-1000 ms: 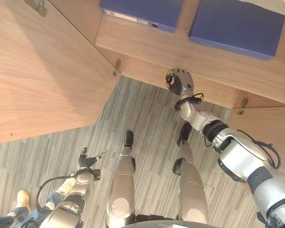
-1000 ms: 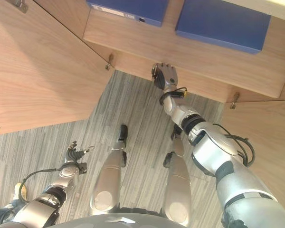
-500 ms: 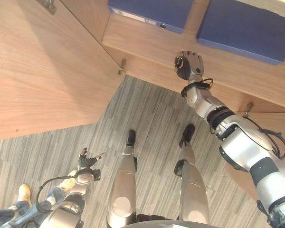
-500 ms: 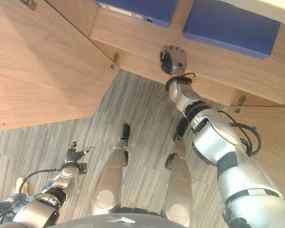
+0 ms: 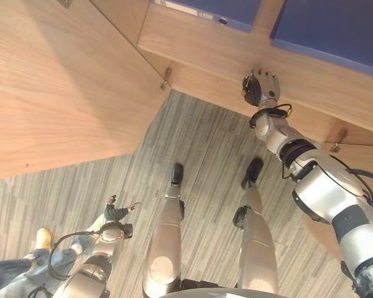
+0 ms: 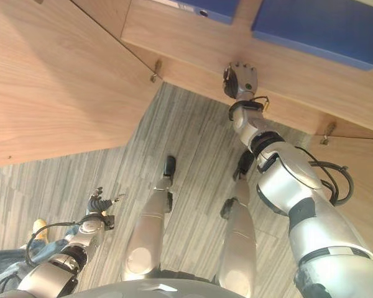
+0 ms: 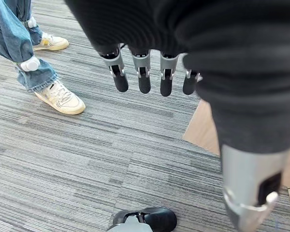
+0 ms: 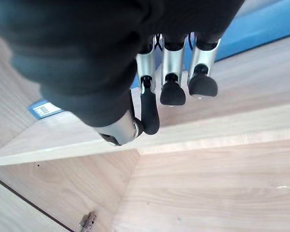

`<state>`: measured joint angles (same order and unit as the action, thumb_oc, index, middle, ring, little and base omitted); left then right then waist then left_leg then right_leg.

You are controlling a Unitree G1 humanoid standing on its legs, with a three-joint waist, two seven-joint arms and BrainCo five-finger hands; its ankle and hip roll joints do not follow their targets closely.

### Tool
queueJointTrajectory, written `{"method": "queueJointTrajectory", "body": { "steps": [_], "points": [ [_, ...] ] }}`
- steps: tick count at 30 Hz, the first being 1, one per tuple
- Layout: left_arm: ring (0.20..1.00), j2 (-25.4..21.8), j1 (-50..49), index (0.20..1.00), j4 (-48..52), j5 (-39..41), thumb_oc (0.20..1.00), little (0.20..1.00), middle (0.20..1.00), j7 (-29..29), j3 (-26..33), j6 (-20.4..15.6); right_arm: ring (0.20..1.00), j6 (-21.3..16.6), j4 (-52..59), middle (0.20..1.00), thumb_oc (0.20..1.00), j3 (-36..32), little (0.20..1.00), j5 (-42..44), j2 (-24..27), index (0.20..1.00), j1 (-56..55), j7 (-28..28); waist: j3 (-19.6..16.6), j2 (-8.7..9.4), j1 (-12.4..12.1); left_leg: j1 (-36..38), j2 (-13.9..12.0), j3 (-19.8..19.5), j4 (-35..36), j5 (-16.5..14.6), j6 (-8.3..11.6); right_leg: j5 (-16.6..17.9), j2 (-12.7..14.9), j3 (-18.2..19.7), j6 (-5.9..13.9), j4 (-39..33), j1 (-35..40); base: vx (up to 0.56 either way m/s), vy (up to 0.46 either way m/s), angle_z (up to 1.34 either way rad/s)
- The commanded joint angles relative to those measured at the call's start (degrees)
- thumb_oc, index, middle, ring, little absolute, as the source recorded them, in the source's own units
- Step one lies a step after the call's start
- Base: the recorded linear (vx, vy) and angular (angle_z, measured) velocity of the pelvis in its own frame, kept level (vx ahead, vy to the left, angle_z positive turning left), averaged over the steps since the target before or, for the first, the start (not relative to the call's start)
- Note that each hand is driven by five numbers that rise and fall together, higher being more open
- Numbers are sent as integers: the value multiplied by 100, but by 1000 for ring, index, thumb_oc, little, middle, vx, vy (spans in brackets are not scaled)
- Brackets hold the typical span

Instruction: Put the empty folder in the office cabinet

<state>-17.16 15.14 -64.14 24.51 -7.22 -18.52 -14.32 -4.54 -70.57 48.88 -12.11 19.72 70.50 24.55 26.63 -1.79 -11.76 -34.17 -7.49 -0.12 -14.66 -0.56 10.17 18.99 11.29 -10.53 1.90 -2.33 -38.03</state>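
Up at twelve o'clock, two blue folders [image 5: 326, 28] lie on the cabinet shelf [image 5: 236, 59], the right hand [image 5: 261, 88] empty with nearly closed fingers at its edge, left hand [image 5: 115, 214] relaxed at seven o'clock.

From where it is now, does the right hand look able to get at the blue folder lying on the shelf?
Probably yes: the right hand is raised at the shelf's front edge, empty, with nothing between it and the blue folder.
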Motion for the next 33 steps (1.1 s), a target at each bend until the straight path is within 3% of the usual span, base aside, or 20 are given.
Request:
{"method": "queueJointTrajectory", "body": {
  "steps": [1,4,7,16,23,33],
  "points": [
    [1000,-374,-95,1000,-41,136,1000,1000,1000,-66,-306,-70,200,-49,-337,200,200,232,200,128,269,200,705,63,225,-196,-85,481,-63,-126,435,-143,-42,-544,485,206,778,562,-74,22,-21,4],
    [1000,-382,-129,1000,-9,161,1000,1000,1000,-56,-330,-78,200,-29,-456,200,200,327,200,71,324,200,812,23,236,-244,-119,425,-72,-131,451,-122,-39,-587,478,203,769,630,-155,20,-31,7],
    [1000,-401,-203,1000,85,198,1000,1000,1000,-23,-401,-96,200,-4,-689,200,200,359,200,127,680,200,1173,21,271,-403,-237,260,-136,-189,504,-34,-12,-723,467,164,751,814,-394,24,-42,4],
    [1000,-449,-416,1000,279,231,1000,1000,1000,81,-431,-39,200,-4,-690,200,200,571,200,190,1161,200,1520,35,212,-527,-357,212,-277,-267,704,111,18,-964,370,91,696,1082,-656,32,-41,8],
    [1000,-482,-386,1000,270,216,1000,1000,1000,105,-414,16,200,33,-704,200,200,718,200,117,1256,200,1676,1,133,-571,-373,366,-368,-255,939,231,57,-1082,303,40,668,1227,-724,26,-25,-2],
    [1000,-529,-421,1000,243,221,1000,1000,1000,162,-362,48,200,94,-947,200,200,967,200,40,1474,200,2163,49,48,-804,-482,489,-523,-272,1358,616,175,-1248,210,-4,640,1495,-1000,18,-21,0]
  ]
}}
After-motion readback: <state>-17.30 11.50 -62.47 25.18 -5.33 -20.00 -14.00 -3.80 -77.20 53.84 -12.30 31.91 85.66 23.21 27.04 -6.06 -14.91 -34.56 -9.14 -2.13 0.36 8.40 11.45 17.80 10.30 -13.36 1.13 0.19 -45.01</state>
